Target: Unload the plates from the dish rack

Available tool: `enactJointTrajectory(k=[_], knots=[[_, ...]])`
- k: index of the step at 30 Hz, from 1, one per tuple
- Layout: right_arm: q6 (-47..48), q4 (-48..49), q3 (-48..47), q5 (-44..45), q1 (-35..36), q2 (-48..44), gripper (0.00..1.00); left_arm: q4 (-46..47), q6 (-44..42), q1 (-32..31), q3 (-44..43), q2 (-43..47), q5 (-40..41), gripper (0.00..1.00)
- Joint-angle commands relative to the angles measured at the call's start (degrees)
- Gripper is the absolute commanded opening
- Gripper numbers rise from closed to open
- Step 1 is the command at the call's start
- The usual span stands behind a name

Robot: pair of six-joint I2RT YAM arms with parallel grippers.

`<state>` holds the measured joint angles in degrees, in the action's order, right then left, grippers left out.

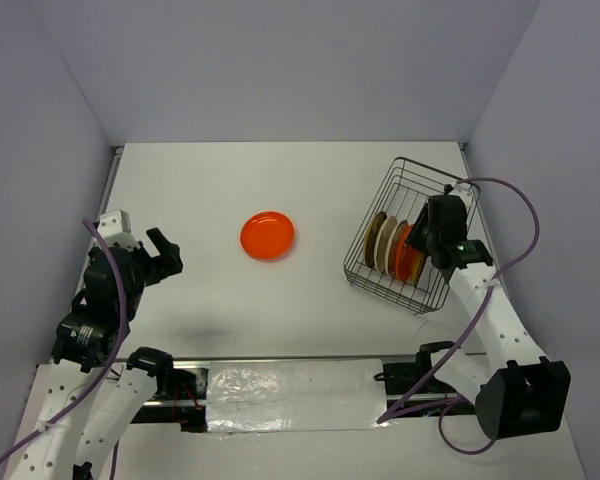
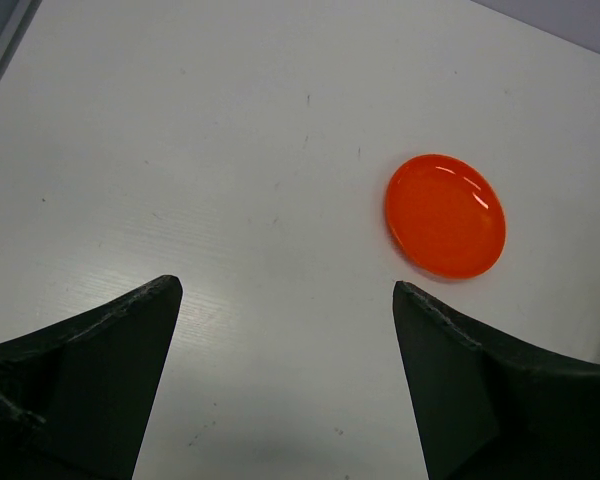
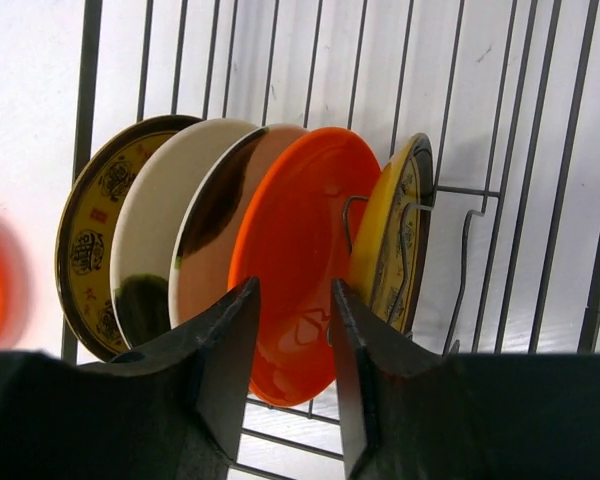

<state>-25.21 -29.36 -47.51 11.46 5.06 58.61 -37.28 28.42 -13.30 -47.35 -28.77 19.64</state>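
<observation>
The dish rack [image 1: 412, 190] stands at the right and holds several plates on edge. In the right wrist view they are, from the left, a brown and yellow patterned plate [image 3: 95, 240], a cream plate [image 3: 155, 230], a cream plate with a dark patch [image 3: 215, 215], an orange plate [image 3: 300, 230] and another yellow patterned plate [image 3: 390, 240]. My right gripper [image 1: 427, 240] [image 3: 293, 290] hangs over the rack with its jaws a little apart, just in front of the orange plate and gripping nothing. Another orange plate [image 1: 267, 236] [image 2: 445, 215] lies flat mid-table. My left gripper [image 1: 165, 255] [image 2: 285, 290] is wide open and empty at the left.
Pale purple-grey walls close the table in at the left, back and right. The rack's wire wall [image 3: 87, 60] rises close round my right gripper. A metal rail with clear film [image 1: 280, 385] runs along the near edge between the arm bases.
</observation>
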Motion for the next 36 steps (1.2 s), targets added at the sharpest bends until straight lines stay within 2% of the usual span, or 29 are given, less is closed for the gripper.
enactJointTrajectory(k=[1,3,7,10,14,20,27,30,31,36], knots=[[0.6,2.0,0.8,-0.9,-0.8,-3.1,0.43,2.6,-1.4,-0.3,-0.8,-0.2,-0.7,0.99],[1.1,3.8,1.0,-3.1,-0.8,-5.3,0.46,2.8,-1.5,-0.3,-0.8,-0.4,-0.9,1.0],[1.5,5.1,-0.1,-6.8,-0.8,-8.4,0.63,2.8,-1.7,-0.4,-0.8,-0.8,-1.2,1.0],[1.8,4.9,-1.3,-5.9,-0.8,-9.5,0.63,2.9,-1.7,-0.4,-0.7,-0.9,-1.4,0.99],[1.4,0.1,-3.1,0.3,-1.2,-6.3,0.61,2.9,-1.8,-0.4,-0.7,-0.9,-1.4,1.0],[0.9,1.0,-0.4,1.7,-2.0,-5.3,0.47,2.9,-1.8,-0.6,-0.7,-0.8,-1.4,0.99],[1.4,4.8,2.8,-2.4,-2.6,0.7,0.45,2.7,-1.7,-0.9,-0.7,-0.6,-1.2,0.99],[0.9,5.9,4.3,-3.6,-2.7,1.9,0.41,2.7,-1.6,-1.0,-0.7,-0.4,-0.8,1.0],[0.5,6.4,4.8,-3.8,-2.7,1.9,0.34,2.6,-1.6,-1.0,-0.8,-0.4,-0.8,0.99],[1.0,4.3,3.0,-3.4,-2.6,-0.9,0.15,2.7,-1.5,-1.1,-0.8,-0.8,-0.9,1.0]])
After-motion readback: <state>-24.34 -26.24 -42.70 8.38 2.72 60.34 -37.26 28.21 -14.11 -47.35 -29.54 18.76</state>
